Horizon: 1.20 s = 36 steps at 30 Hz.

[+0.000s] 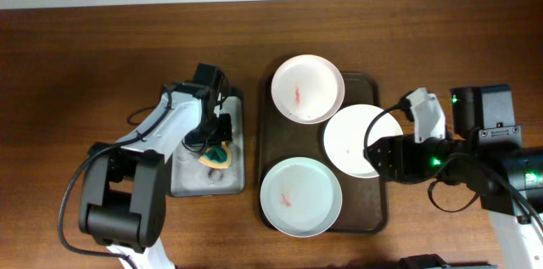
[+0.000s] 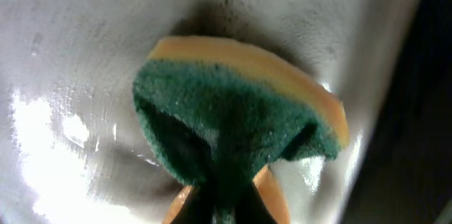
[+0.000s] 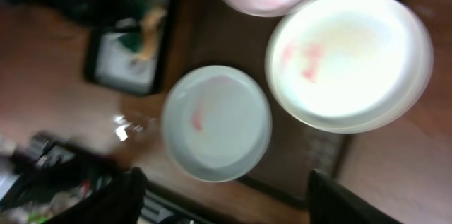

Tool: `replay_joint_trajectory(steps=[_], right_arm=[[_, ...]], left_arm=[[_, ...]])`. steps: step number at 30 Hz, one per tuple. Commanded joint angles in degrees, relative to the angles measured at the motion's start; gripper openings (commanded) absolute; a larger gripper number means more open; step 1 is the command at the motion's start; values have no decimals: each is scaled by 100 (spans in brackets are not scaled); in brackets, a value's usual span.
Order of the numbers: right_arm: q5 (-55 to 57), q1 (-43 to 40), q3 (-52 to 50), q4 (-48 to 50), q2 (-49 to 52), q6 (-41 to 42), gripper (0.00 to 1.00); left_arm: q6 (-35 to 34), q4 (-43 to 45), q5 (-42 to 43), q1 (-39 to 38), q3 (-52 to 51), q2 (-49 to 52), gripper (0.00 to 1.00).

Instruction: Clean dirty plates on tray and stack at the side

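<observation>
**Sponge collection in hand; no plate scrubbed or stacked**

All three plates are found on the brown tray (image 1: 270, 143): the far plate (image 1: 307, 88), the right-hand plate (image 1: 352, 137) and the near plate (image 1: 300, 196). Red smears are noted at the centres of the far and near plates. The right-hand plate appears almost clean from overhead. Nothing is stacked on the desk (image 1: 102, 57) beside the tray.

The left claw (image 1: 214, 143) is positioned over the small tray (image 1: 191, 180), just left of the brown tray. It is pinching the sponge (image 2: 233, 118), which is folded in the grip with its green face toward the wrist camera and its yellow layer behind. The sponge is held low over the wet grey floor of the small tray. Whether it touches cannot be told.

The right claw (image 3: 229, 197) is held above the outer side of the right-hand plate, spread wide with nothing between its jaws. Its wrist view is blurred.

The step in hand is judged to be sponge collection, with the task at an early stage. The next move is judged to require the sponge to be carried across to the brown tray and set down flat on a smeared plate. That plate would need to be steadied at its rim by the right claw. The plates lie close together, so a clean approach is called for.
</observation>
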Motion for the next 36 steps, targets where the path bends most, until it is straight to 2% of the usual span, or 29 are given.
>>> replay_joint_trajectory(steps=[1,4,7,11,12,14,16,19,20,21,23,25,28,31,34,36], right_arm=[[820,31,-42,-94,44,542,72],[787,31,-459,-363,341,688,71],[337,33,-1421,-105,662,354,59],[-225,57,-3121,1217,1014,195,52],[-684,153,-3523,1825,1075,28,50],[-855,374,-3877,2570,1163,444,48],[-481,693,-4019,3056,1360,909,48],[17,1189,-4089,3602,1797,1165,47],[553,1373,-4089,3748,2072,1576,43],[861,1436,-4087,3862,2302,1786,34],[935,1388,-4081,4035,2441,1945,17],[1143,1294,-4052,4229,2424,2151,6],[1473,1220,-4015,4693,2424,2146,4],[2273,1217,-3998,4876,2424,2170,4],[2081,1220,-3963,4848,2424,2253,4],[1989,1220,-3963,4850,2424,2251,4]], left_arm=[[98,-597,85,-24,863,-306,0],[164,-1259,85,-24,1456,-673,0],[166,-1685,87,-24,1731,-1088,0],[188,-2065,175,-26,1731,-1602,0],[205,-2170,223,-26,1731,-1663,0],[205,-2326,275,-31,1731,-1681,0],[205,-2406,278,-31,1731,-1681,0],[208,-2457,278,-76,1731,-1687,0],[232,-2474,278,-131,1731,-1698,0],[249,-2483,278,-214,1731,-1711,0],[251,-2481,275,-356,1731,-1718,0],[249,-2444,278,-520,1731,-1718,0],[245,-2253,275,-833,1729,-1718,0],[227,-1943,278,-1001,1661,-1716,0],[-63,-1652,332,-1130,1412,-1700,0],[-264,-981,911,-1259,883,-1676,0]])
